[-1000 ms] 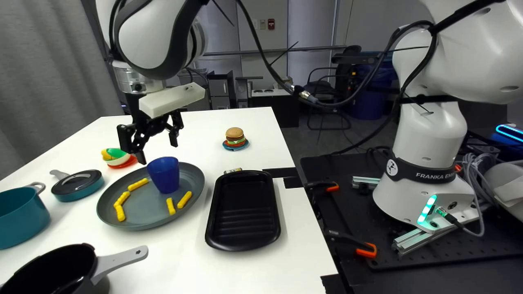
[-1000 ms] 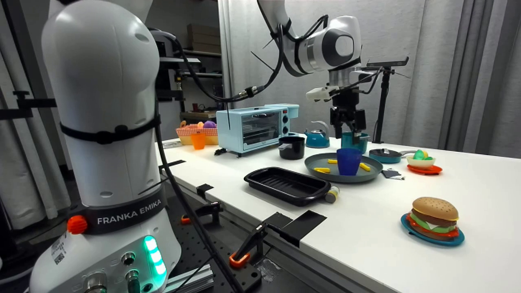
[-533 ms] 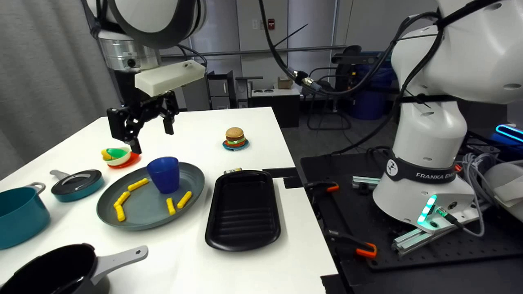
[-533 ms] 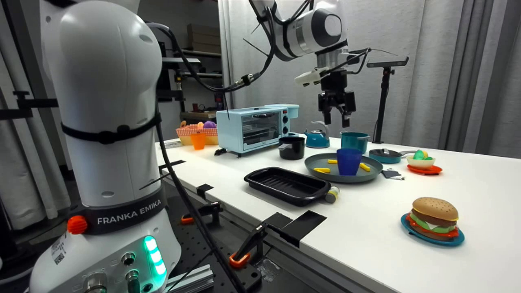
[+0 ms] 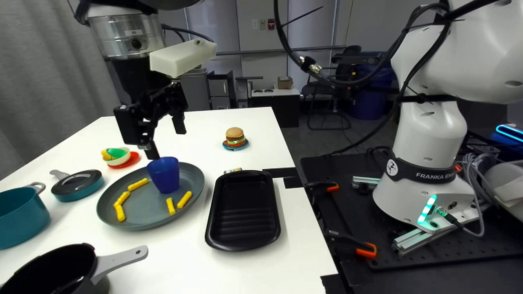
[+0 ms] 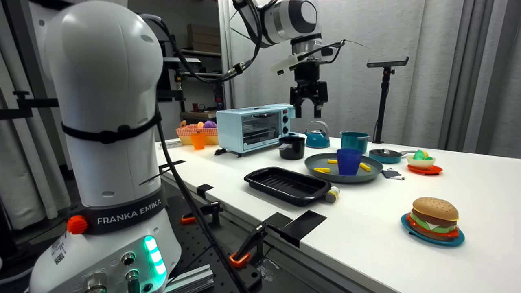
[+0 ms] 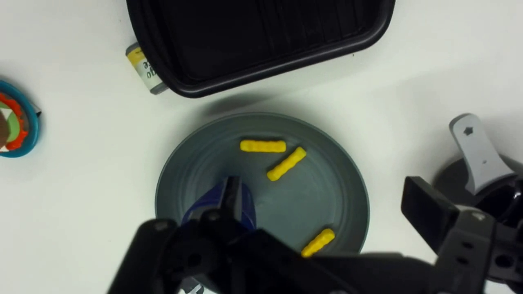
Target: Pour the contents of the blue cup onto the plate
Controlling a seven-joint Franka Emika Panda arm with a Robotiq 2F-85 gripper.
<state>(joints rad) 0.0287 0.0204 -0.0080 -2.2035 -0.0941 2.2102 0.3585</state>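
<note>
Two fingers parted; blue cup well below, on plate.

In an exterior view your gripper hangs at two o'clock, its fingers spread apart and pointing to six. Your wrist stands almost upright above it, near one o'clock, and your arm reaches in from its ten-o'clock side; the base sits at eight. In the wrist view you have one fingertip at seven o'clock, the other at four.
</note>
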